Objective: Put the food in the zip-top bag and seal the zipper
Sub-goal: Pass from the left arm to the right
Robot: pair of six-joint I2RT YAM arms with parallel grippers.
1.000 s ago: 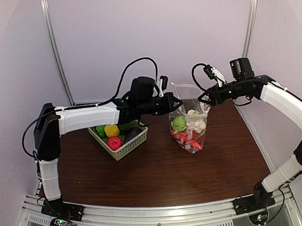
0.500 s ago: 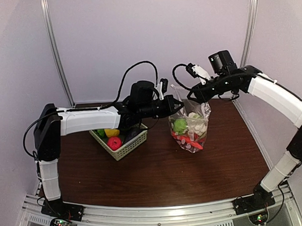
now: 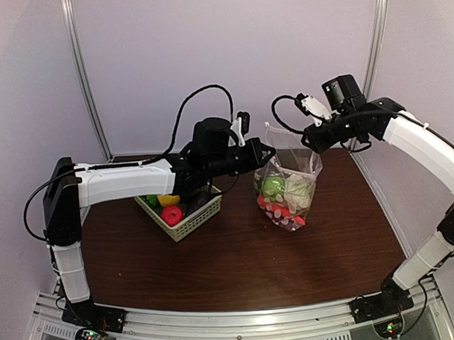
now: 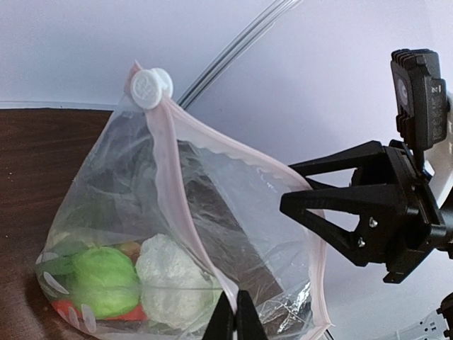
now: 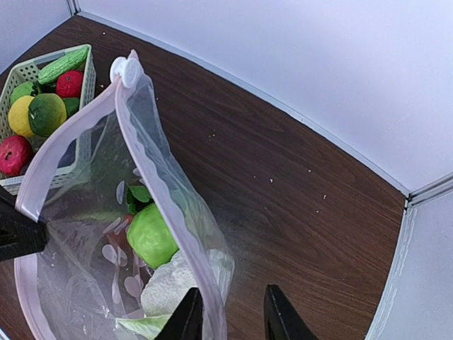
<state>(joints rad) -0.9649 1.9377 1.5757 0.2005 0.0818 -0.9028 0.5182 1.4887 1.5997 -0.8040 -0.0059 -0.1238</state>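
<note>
Top external first: pale lilac walls (image 3: 223, 58) box in a dark brown wood worktop (image 3: 238, 266). On it the zip-top bag (image 3: 290, 175) stands upright beside the green basket (image 3: 186, 225), with the food (image 3: 276, 191) inside. Now the left hand (image 4: 231, 322) is clamped on the pink zipper (image 4: 170, 184), while the right hand (image 5: 230, 312) has its fingers parted astride that rim.

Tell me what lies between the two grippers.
The bag's open mouth spans it: the left gripper pinches one rim, the right gripper stands open round the other, food below. The left wrist view shows it best.
</note>
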